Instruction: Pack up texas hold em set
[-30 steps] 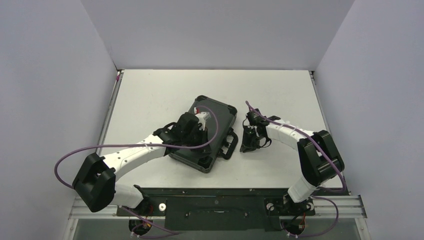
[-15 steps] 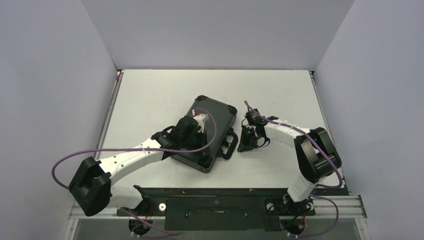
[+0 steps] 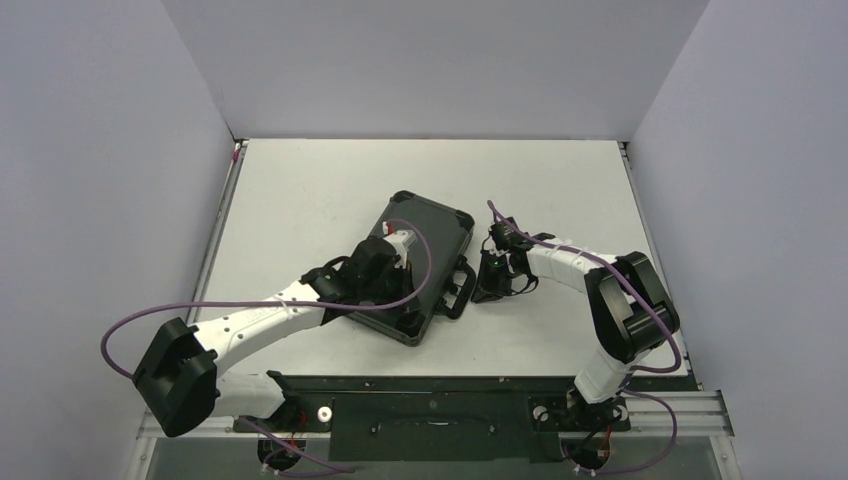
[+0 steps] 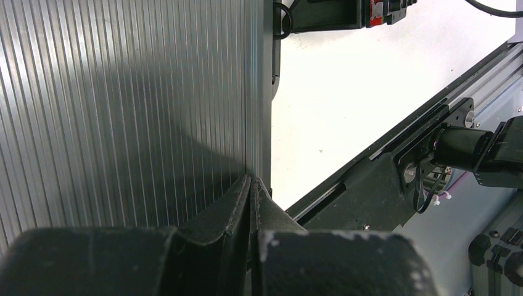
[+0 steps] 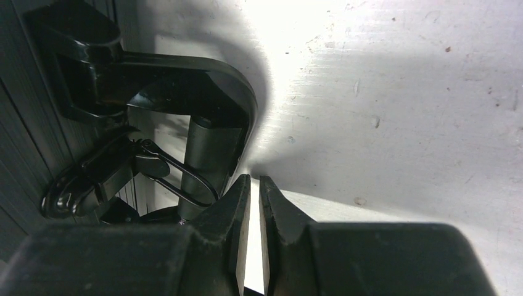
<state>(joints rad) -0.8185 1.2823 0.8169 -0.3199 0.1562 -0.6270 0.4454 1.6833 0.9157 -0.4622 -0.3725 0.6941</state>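
The black ribbed briefcase [image 3: 432, 228] of the texas hold em set lies closed and flat at the table's middle, its handle [image 3: 462, 287] toward the right. My left gripper [image 3: 395, 295] is shut and rests on the ribbed lid [image 4: 123, 92] near the case's near edge, fingertips together [image 4: 253, 180]. My right gripper [image 3: 487, 290] is low over the table just right of the handle [image 5: 210, 142]. Its jaws stand almost together with a thin slit and nothing in it [image 5: 254, 180]. The chips, cards and buttons are out of view.
A black latch with a wire loop [image 5: 92, 179] sits on the case beside the handle. The black mounting rail [image 3: 440, 385] runs along the table's near edge. Grey walls [image 3: 110, 150] close in the left, back and right sides.
My right gripper has slid a little left toward the case handle and its jaws have narrowed. The left arm has shifted slightly on the lid, still shut.
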